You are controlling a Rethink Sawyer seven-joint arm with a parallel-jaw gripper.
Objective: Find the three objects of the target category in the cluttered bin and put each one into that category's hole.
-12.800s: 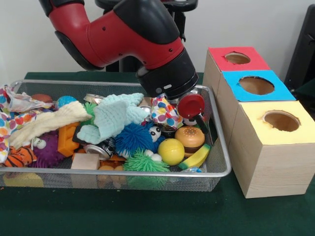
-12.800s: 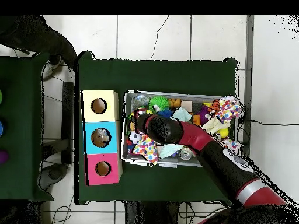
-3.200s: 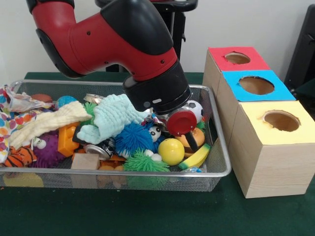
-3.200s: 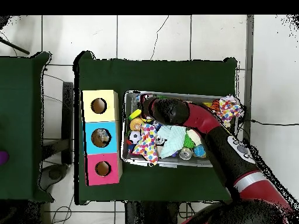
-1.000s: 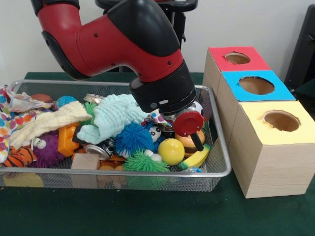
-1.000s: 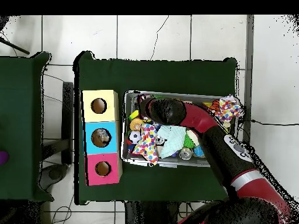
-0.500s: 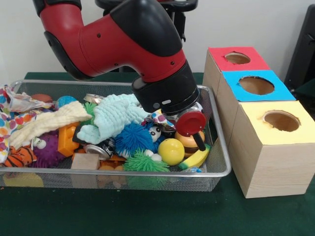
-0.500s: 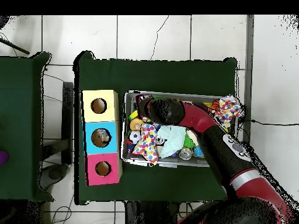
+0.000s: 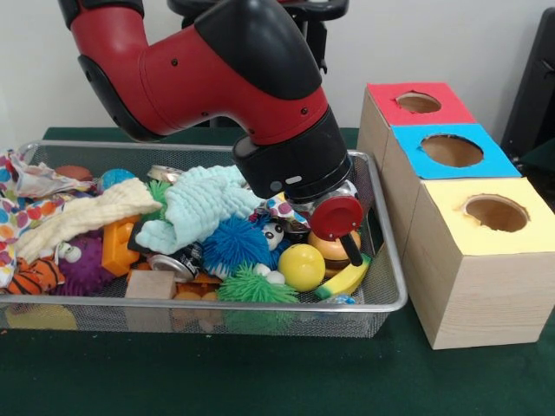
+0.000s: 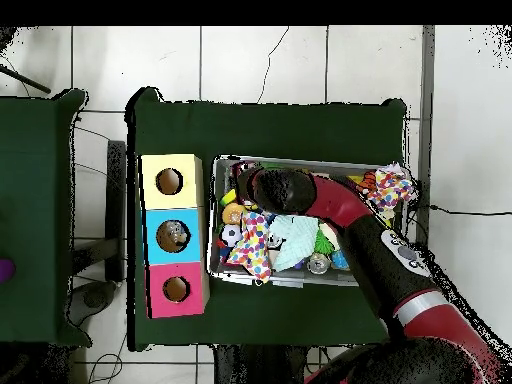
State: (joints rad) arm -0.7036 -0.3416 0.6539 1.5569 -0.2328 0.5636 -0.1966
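My gripper (image 9: 347, 249) hangs low in the right end of the wire bin (image 9: 392, 290), right over a toy burger (image 9: 331, 249). A red disc on the wrist hides most of it, and I cannot see whether it holds anything. A yellow ball (image 9: 302, 266) and a toy banana (image 9: 344, 279) lie just in front of it. To the bin's right stand three boxes with holes in red (image 9: 418, 102), blue (image 9: 451, 150) and yellow (image 9: 496, 211) tops. In the overhead view the arm's head (image 10: 275, 190) covers the gripper.
The bin holds a mint cloth (image 9: 204, 204), a blue spiky ball (image 9: 234, 243), a green spiky ball (image 9: 251, 286), a panda ball (image 9: 274, 235), cans, blocks and a dotted cloth (image 10: 252, 248). The bin's right wall stands close to the boxes.
Over the last three seconds the arm's head has shifted slightly toward the front of the bin and settled over the burger. In the last half second nothing visibly moved.
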